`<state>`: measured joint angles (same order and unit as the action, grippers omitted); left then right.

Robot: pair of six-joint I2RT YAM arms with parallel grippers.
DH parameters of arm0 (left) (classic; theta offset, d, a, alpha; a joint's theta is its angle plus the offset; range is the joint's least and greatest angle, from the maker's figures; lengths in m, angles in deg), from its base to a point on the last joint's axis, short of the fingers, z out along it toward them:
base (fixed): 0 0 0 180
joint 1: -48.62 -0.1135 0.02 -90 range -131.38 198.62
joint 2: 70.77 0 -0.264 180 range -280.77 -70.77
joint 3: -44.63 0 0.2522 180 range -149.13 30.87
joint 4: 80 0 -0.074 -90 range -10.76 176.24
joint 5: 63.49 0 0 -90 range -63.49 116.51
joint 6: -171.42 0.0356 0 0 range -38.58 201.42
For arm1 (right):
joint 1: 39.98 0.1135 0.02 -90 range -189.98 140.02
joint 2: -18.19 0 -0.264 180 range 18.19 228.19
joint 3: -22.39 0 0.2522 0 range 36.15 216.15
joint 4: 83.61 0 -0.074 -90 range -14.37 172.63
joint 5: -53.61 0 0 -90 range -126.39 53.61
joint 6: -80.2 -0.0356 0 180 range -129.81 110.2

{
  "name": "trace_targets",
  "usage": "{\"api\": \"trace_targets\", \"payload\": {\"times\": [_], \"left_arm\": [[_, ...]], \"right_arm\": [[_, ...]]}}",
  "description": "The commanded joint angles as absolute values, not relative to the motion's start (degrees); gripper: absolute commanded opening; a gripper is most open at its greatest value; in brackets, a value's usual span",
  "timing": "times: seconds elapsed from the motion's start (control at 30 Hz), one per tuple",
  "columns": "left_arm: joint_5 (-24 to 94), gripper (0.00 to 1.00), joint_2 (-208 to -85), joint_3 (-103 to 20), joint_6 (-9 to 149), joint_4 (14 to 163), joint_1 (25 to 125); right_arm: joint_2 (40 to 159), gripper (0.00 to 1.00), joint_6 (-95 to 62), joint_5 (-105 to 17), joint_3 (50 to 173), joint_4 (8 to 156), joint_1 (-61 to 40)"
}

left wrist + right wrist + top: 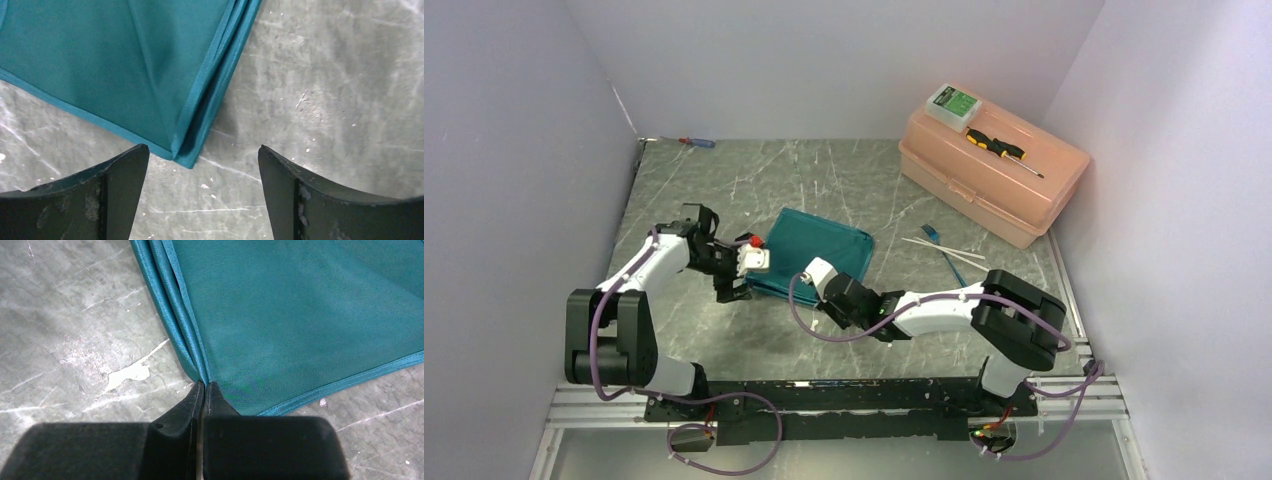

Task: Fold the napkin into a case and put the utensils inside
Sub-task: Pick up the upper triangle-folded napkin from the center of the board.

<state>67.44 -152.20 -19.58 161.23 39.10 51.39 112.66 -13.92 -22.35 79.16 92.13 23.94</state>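
The teal napkin point(822, 247) lies folded in layers on the marble table. My left gripper point(739, 283) is open over its near left corner; in the left wrist view the corner point(186, 159) lies between the open fingers point(122, 172), nearer the left one, untouched. My right gripper point(809, 283) is shut on a near corner of the napkin point(260, 315), with the layered hem running into the closed fingertips point(204, 386). The blue utensil point(948, 256) and two white sticks point(944, 246) lie on the table to the right of the napkin.
A pink toolbox point(1024, 200) stands at the back right with a yellow-and-black screwdriver point(999, 148) and a green-and-white box point(953, 103) on its lid. A red-and-blue screwdriver point(696, 142) lies at the back left. White walls enclose three sides.
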Motion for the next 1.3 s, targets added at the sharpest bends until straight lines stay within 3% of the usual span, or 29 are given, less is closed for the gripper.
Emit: {"api": "trace_targets", "payload": {"times": [0.0, 0.17, 0.57, 1.03, 1.27], "left_arm": [[65.25, 0.83, -150.96, -17.95, 168.85, 43.87, 52.65], [62.53, 0.77, -149.39, -12.82, 172.65, 48.18, 54.66], [58.0, 0.79, -150.7, -7.64, 169.36, 64.93, 57.69], [58.1, 0.8, -151.51, -7.21, 177.08, 53.79, 59.91], [56.38, 0.77, -152.44, -6.7, 175.42, 56.47, 60.45]], "right_arm": [[111.36, 0.0, -14.56, -23.57, 79.71, 90.94, 23.68], [110.16, 0.0, -15.23, -24.97, 79.78, 91.16, 22.5], [109.64, 0.0, -15.19, -26.39, 79.97, 90.34, 21.07], [108.88, 0.0, -15.65, -26.95, 81.58, 89.86, 19.22], [107.35, 0.0, -17.53, -29.51, 81.91, 91.15, 15.83]]}}
